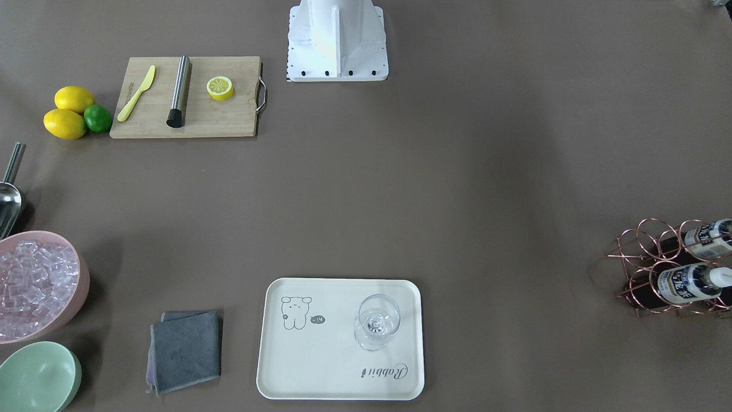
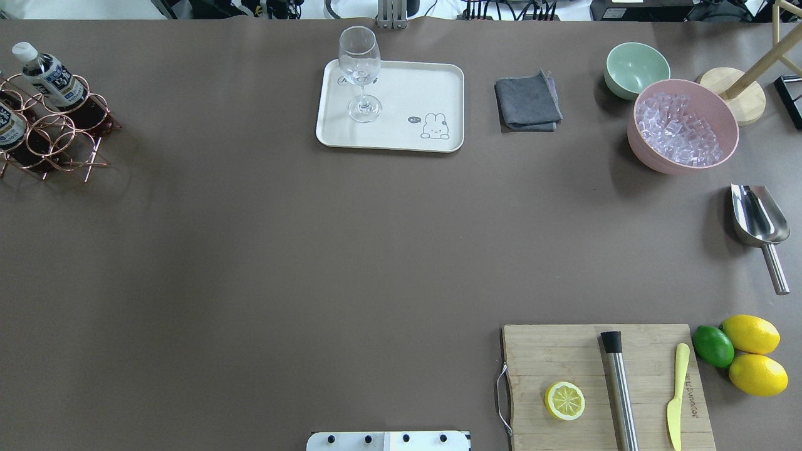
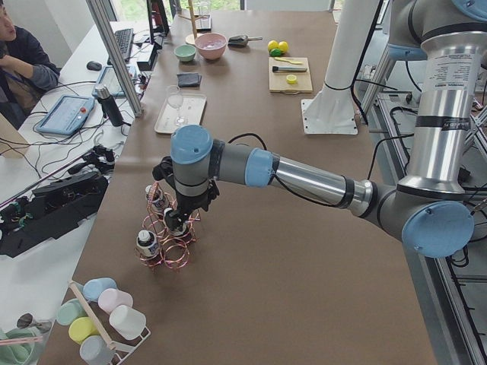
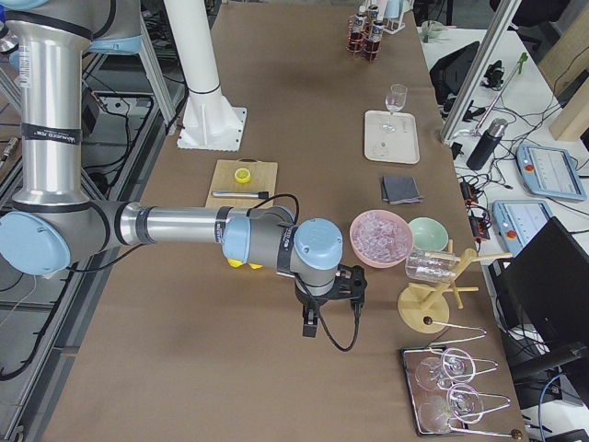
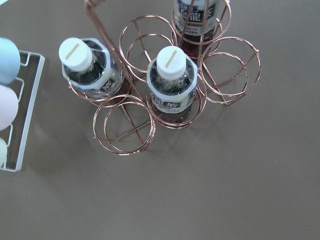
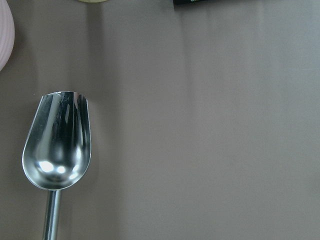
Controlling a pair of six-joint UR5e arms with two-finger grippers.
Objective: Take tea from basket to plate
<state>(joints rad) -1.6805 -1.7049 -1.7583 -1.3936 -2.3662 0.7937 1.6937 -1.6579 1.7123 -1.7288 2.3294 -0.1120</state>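
Three tea bottles (image 5: 171, 80) stand in the six-ring basket (image 5: 125, 125), at 10 o'clock on the surface (image 2: 250, 250). One plate (image 2: 401, 134) at 12 o'clock carries one glass (image 2: 360, 69). A bottle snagged on a ring would tip the basket; the glass could be struck. The left gripper (image 3: 177, 219) and right gripper (image 4: 329, 285) are open.

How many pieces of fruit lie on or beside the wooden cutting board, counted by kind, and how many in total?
Whole lemons: 2
Lime: 1
Cut lemon half: 1
Total: 4
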